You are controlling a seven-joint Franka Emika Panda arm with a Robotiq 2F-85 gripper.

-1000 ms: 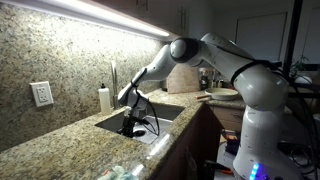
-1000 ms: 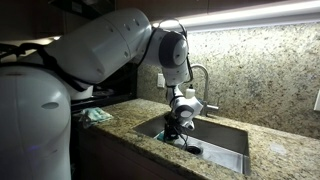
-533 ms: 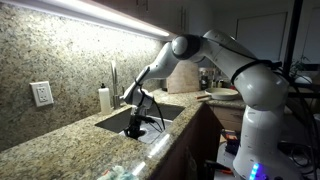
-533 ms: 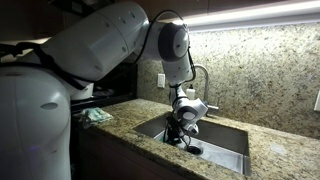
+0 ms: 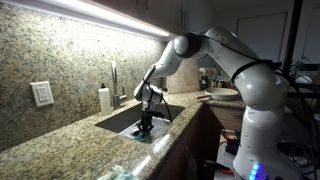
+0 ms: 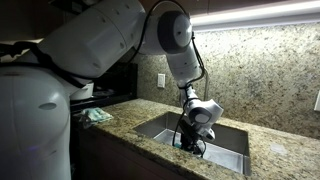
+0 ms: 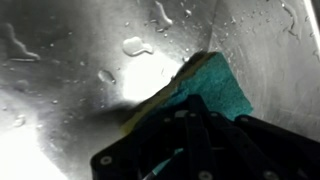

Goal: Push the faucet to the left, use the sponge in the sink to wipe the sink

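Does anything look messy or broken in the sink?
Nothing looks broken. Only water drops lie scattered on the floor of the grey stainless steel sink, which is normal for wiping. The teal-blue flat sponge sits pinched in the black gripper.

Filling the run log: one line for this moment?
step: wipe sink | gripper: shut on sponge | sponge: against wet sink floor
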